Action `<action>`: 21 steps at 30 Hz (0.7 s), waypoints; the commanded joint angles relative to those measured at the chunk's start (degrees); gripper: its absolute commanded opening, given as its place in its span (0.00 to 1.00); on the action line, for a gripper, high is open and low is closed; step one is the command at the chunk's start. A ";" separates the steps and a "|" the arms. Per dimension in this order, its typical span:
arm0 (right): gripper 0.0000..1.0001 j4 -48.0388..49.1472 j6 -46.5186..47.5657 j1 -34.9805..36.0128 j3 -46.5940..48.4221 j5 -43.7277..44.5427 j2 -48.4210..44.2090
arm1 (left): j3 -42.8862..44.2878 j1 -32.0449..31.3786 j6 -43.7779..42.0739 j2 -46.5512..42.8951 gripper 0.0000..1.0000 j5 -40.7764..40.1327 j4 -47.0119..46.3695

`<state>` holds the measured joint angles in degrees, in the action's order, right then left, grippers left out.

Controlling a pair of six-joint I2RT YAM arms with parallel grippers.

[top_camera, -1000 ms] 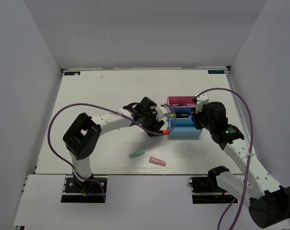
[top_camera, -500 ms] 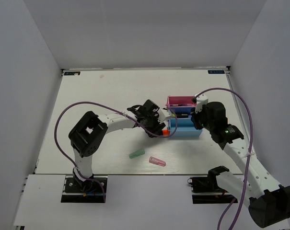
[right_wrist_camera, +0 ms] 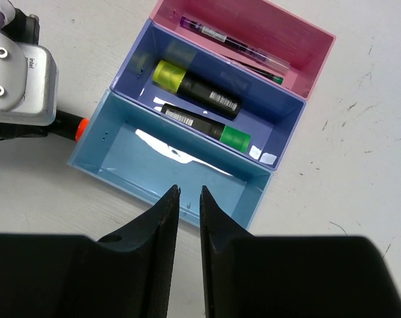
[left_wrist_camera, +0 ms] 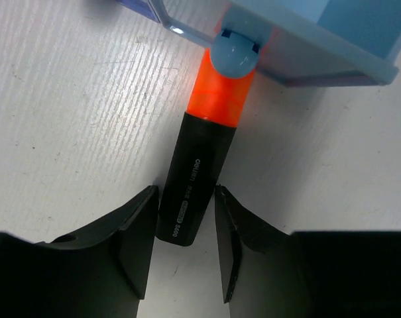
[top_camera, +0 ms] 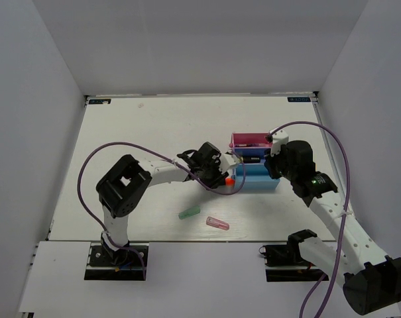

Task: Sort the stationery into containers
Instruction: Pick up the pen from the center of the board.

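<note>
A black highlighter with an orange end [left_wrist_camera: 201,159] lies on the table, its orange tip against the corner of the light blue bin [left_wrist_camera: 333,46]. My left gripper [left_wrist_camera: 185,192] is open, its fingertips close on either side of the highlighter's black rear end. It also shows from above [top_camera: 220,173]. My right gripper [right_wrist_camera: 190,191] is shut and empty, hovering over the light blue bin's [right_wrist_camera: 114,169] near wall. The dark blue bin [right_wrist_camera: 283,126] holds two highlighters, one yellow-ended [right_wrist_camera: 193,89], one green-ended [right_wrist_camera: 207,126]. The pink bin [right_wrist_camera: 299,46] holds pens [right_wrist_camera: 230,43].
A green capsule [top_camera: 189,213] and a pink capsule [top_camera: 217,223] lie on the table in front of the bins, between the two arms. The joined bins [top_camera: 256,180] stand right of centre. White walls enclose the table on three sides.
My left arm's elbow has swung right and the gripper has shifted slightly toward the bins. The orange highlighter has barely moved. The right arm has not moved.
</note>
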<state>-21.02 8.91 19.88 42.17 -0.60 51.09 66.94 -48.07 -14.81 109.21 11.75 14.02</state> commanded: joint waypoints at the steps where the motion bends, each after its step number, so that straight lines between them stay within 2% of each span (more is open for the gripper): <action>1: 0.22 1.59 -1.00 -0.37 0.01 -0.72 -0.38 | -2.69 -0.79 -1.10 0.13 0.50 -2.87 0.48; 9: 0.22 1.42 -1.26 -0.89 -0.07 -1.24 -0.64 | -4.62 -1.50 -1.54 0.13 0.31 -4.80 0.57; 10: 0.22 1.42 -1.17 -0.89 0.01 -1.33 -0.73 | -5.06 -1.41 -1.63 0.04 0.23 -4.89 0.66; 13: 0.22 1.59 -1.26 -1.07 -0.25 -1.24 -0.90 | -6.72 -1.32 -1.98 -1.71 0.13 -4.80 1.01; 14: 0.22 1.50 -1.35 -0.98 -0.08 -1.33 -0.82 | -7.17 -1.32 -2.41 -3.02 0.04 -4.98 1.53; 16: 0.22 1.50 -1.44 -1.07 -0.16 -1.51 -0.90 | -8.05 -1.32 -3.20 -3.74 0.00 -6.03 3.54; 21: 0.24 1.50 -1.52 -1.16 -0.16 -1.77 -1.17 | -10.16 1.30 -3.04 -9.18 0.00 -7.61 6.98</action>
<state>-20.99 8.01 19.07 42.17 -1.72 51.07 59.42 -48.58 -16.99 103.18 6.70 12.99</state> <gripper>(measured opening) 0.236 0.408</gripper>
